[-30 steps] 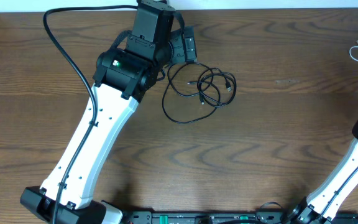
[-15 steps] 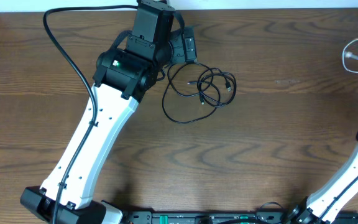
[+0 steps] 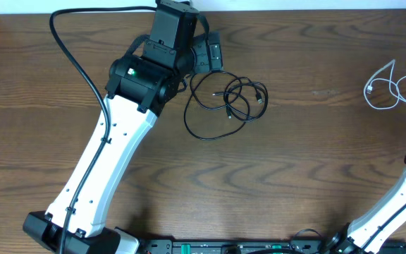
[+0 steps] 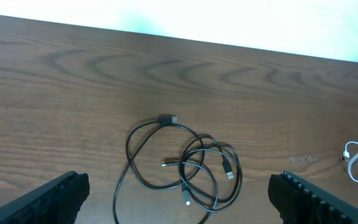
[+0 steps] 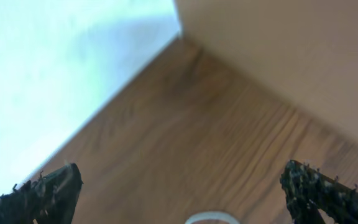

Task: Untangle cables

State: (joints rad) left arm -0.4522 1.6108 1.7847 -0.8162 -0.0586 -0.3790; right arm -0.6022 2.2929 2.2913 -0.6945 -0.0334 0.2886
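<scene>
The black cable (image 3: pixel 224 99) and the white cable (image 3: pixel 390 90) lay well apart on the table (image 3: pixel 294 162).
The black cable sat in loose overlapping loops near the middle, just ahead of the left gripper (image 4: pixel 179 198), whose fingers (image 4: pixel 55 196) stood wide apart and held nothing. The white cable lay coiled near the right edge. The right gripper (image 5: pixel 182 193) was also spread wide and empty, above a blurred stretch of table.
</scene>
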